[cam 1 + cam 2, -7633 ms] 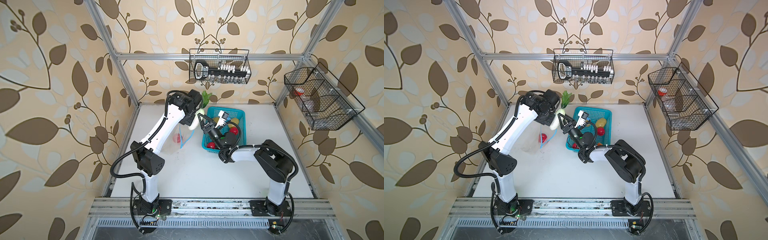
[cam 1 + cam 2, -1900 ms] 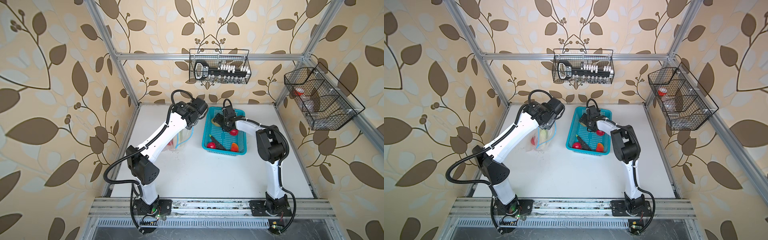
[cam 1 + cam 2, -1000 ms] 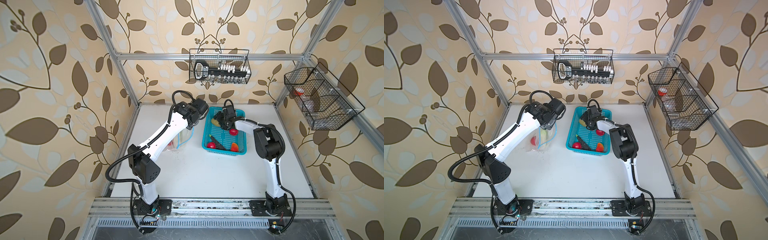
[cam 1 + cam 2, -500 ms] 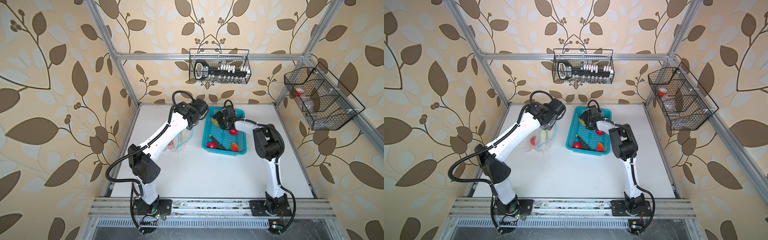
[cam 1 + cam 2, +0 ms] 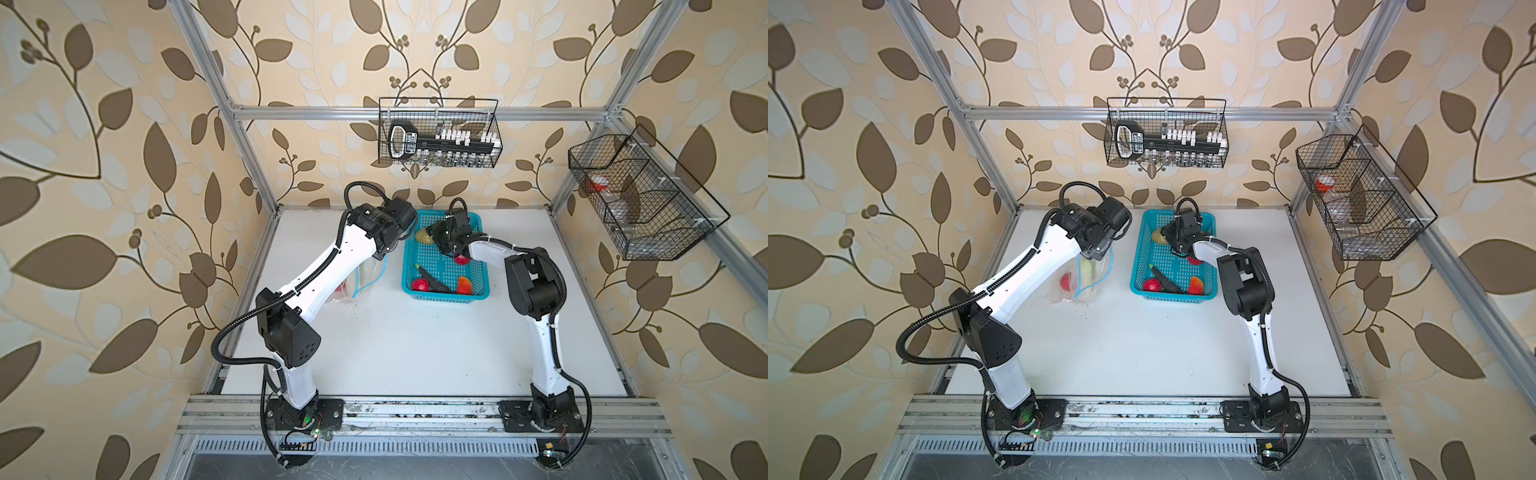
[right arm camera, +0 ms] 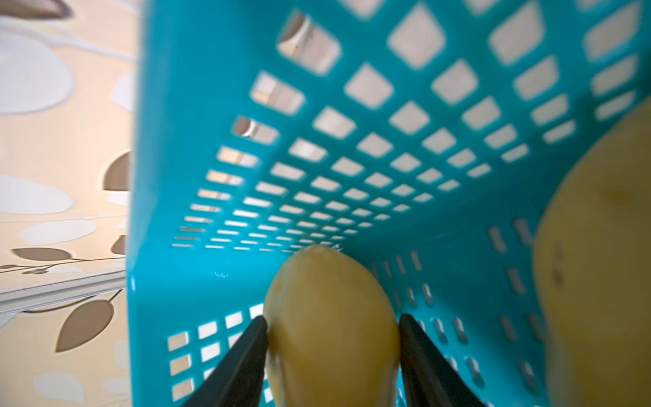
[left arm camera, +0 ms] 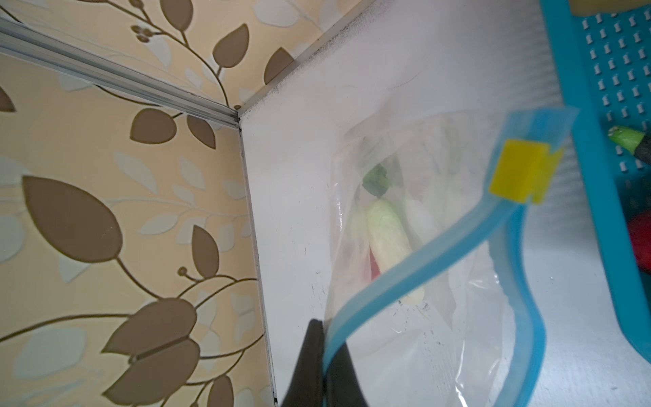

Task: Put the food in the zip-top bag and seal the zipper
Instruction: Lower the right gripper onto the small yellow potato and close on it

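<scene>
The food lies in two places. Nearest the desk's (image 5: pixel 395 353) front edge, at the near end of the turquoise perforated plastic basket (image 5: pixel 445 296), sit a red toy tomato (image 5: pixel 420 284), a dark purple toy eggplant (image 5: pixel 434 282) and an orange-red toy pepper (image 5: pixel 464 285). A second red tomato (image 5: pixel 460 260) shows further in, half under the right arm.

Just beside the basket, toward the desk's left edge, the clear thin plastic zip-top bag (image 5: pixel 1077 286) holds a white toy radish with green leaves and a third red tomato (image 5: pixel 1065 281). The left tool (image 7: pixel 324 338) is clenched on the light-blue zipper (image 7: pixel 440 253), lifting one lip so the mouth gapes. The yellow slider tab (image 7: pixel 518 171) sits at the end toward the basket.

Farthest, in the basket's far left corner, the right tool (image 6: pixel 333 320) has its black fingers (image 6: pixel 246 352) on either side of a yellow-brown toy potato (image 6: pixel 327 282). Its long axis runs straight out between them toward the corner. A second potato (image 6: pixel 599 264) lies just beside it.

The carry would go over the basket's left wall, since the open mouth lies toward the desk's left edge and slightly nearer the front. Only the right arm is free for it.
</scene>
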Robot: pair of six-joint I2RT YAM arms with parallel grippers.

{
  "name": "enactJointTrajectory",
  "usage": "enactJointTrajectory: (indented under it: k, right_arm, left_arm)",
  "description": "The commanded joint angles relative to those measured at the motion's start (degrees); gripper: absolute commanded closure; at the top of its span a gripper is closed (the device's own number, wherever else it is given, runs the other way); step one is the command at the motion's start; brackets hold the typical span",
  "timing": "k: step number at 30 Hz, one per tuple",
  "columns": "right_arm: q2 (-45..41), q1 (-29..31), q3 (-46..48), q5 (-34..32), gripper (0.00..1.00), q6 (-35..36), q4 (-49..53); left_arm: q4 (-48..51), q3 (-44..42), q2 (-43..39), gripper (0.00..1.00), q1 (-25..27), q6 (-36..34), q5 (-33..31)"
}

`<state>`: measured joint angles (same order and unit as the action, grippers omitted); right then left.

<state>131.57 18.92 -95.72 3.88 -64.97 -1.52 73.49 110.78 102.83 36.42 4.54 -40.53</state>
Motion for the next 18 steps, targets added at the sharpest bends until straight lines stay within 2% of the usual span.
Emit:
enactJointTrajectory:
  k: [1, 6, 11, 18]
  right_arm:
    - [2.83, 0.03, 1.83, 0.54, 0.48, -0.63, 3.25]
    - [0.0, 0.02, 5.17, 1.35, 0.48, -1.88, -1.23]
    - [-1.89, 0.3, 5.36, 1.93, 0.33, -0.91, 0.46]
    - [-6.94, 2.39, 4.69, -3.33, 0.25, 10.78, 9.09]
  left_arm:
    - [1.3, 0.89, 0.3, 1.0, 0.34, 1.18, -1.03]
    - [1.3, 0.84, 0.36, 1.0, 0.31, 1.18, -1.13]
    - [1.39, 1.09, 0.62, 1.0, 0.33, 1.27, -1.04]
    - [1.7, 1.54, 0.97, 1.0, 0.41, 1.26, -1.06]
